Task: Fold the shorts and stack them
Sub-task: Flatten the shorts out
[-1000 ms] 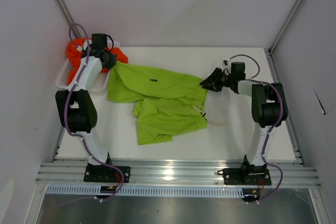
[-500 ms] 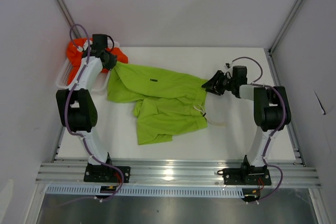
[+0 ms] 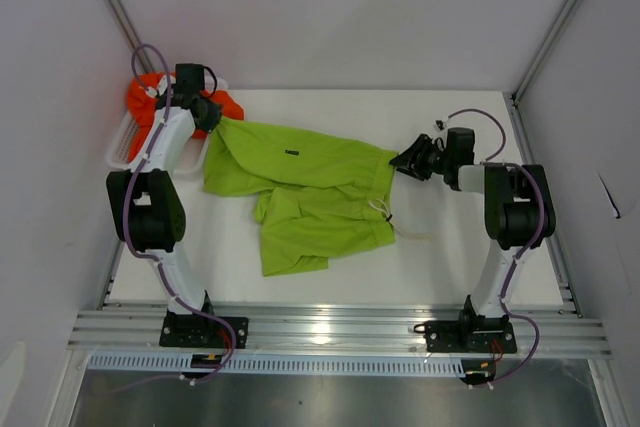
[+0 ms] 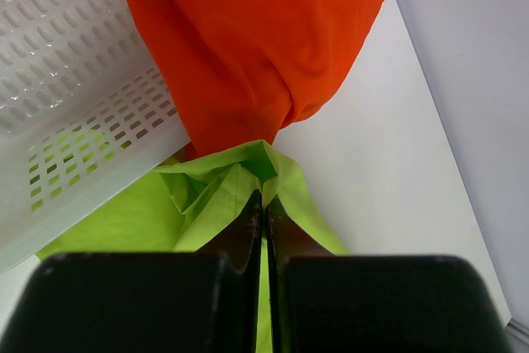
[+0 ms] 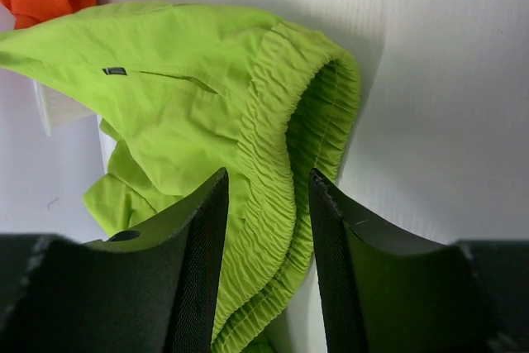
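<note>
View from above: a white table [image 3: 470, 247] with two robot arms mounted at its near edge. A pair of lime green shorts [image 3: 300, 187] lies spread and rumpled across the middle of the table. One leg reaches toward the near edge, and a small dark label [image 3: 291, 152] faces up. A white drawstring [image 3: 385, 212] trails off the right side of the shorts onto the table.

At the far left corner sits a white mesh basket [image 3: 118, 152]. A pair of bright orange shorts [image 3: 145, 97] is bunched inside it and spills over its rim.

The left gripper [image 3: 212, 115] is beside the basket, at the far left corner of the green shorts. Its wrist camera shows the fingers [image 4: 248, 225] pressed tight together, pinching a raised fold of green fabric. The orange shorts hang just behind that fold, with the basket wall to the left.

The right gripper [image 3: 403, 160] is at the right end of the green shorts, low to the table. Its wrist camera shows the two fingers [image 5: 202, 254] parted, with the gathered elastic waistband [image 5: 289, 121] lying between them. A sliver of white table shows between the waistband and the right-hand finger. The band looks slack rather than squeezed.

The two pairs of shorts are apart, and neither is folded.
</note>
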Controlling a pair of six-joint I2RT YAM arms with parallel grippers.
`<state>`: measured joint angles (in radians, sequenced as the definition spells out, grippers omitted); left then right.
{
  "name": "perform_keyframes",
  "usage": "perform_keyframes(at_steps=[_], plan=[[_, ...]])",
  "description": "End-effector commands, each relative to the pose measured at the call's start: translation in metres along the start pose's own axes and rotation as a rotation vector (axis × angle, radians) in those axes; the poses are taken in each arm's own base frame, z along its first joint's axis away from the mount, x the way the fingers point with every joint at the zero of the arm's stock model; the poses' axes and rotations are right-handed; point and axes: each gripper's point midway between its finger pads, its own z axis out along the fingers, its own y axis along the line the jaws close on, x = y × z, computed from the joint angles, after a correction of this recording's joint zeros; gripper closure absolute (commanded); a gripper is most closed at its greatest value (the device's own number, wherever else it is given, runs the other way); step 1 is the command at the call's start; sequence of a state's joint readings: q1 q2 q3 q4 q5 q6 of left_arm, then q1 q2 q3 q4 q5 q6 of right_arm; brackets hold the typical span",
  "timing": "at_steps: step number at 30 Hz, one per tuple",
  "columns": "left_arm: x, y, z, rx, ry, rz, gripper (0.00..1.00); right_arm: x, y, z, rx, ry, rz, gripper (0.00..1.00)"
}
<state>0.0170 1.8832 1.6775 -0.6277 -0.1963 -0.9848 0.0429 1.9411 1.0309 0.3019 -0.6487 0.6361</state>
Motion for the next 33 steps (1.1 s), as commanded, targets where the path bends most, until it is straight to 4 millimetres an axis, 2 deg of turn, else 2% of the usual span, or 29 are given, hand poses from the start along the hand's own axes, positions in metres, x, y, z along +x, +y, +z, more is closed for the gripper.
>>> perform_keyframes(at_steps=[1,8,12,13,17,19,21,22,24,26,27,29,32,33], plan=[[-0.018,-0.015,-0.013,0.039,-0.047,0.004,1.00,-0.005,0.007,0.012,-0.029,-0.015,-0.040,0.54],[-0.017,-0.015,-0.012,0.042,-0.043,0.007,1.00,0.000,0.014,0.028,-0.050,0.017,-0.058,0.55],[-0.017,-0.015,-0.014,0.043,-0.041,0.007,1.00,0.000,0.025,0.032,-0.082,0.016,-0.082,0.61],[-0.017,-0.016,-0.015,0.047,-0.043,0.007,1.00,-0.001,0.027,0.032,-0.092,0.011,-0.089,0.64],[-0.018,-0.020,-0.020,0.061,-0.037,0.008,1.00,-0.005,0.043,0.031,-0.149,0.015,-0.106,1.00],[-0.017,-0.018,-0.025,0.056,-0.018,0.015,1.00,-0.012,0.063,0.021,-0.203,-0.017,-0.149,1.00],[-0.025,-0.023,-0.035,0.077,-0.022,0.016,1.00,-0.007,0.070,0.009,-0.232,-0.032,-0.179,1.00],[-0.032,-0.022,-0.043,0.082,-0.027,0.006,1.00,-0.015,0.092,-0.004,-0.286,-0.071,-0.239,1.00],[-0.040,-0.024,-0.055,0.111,-0.024,0.006,1.00,-0.008,0.101,-0.018,-0.320,-0.086,-0.271,1.00],[-0.054,-0.026,-0.074,0.128,-0.034,0.004,1.00,-0.011,0.130,-0.041,-0.412,-0.132,-0.348,1.00],[-0.059,-0.029,-0.082,0.137,-0.048,0.017,1.00,-0.003,0.132,-0.047,-0.430,-0.132,-0.354,1.00],[-0.065,-0.023,-0.096,0.130,-0.054,0.032,1.00,-0.002,0.158,-0.070,-0.508,-0.172,-0.423,1.00],[-0.079,-0.021,-0.115,0.164,-0.065,0.036,1.00,0.006,0.175,-0.095,-0.559,-0.211,-0.479,1.00],[-0.086,-0.021,-0.120,0.176,-0.071,0.028,1.00,0.008,0.187,-0.110,-0.581,-0.235,-0.510,1.00]])
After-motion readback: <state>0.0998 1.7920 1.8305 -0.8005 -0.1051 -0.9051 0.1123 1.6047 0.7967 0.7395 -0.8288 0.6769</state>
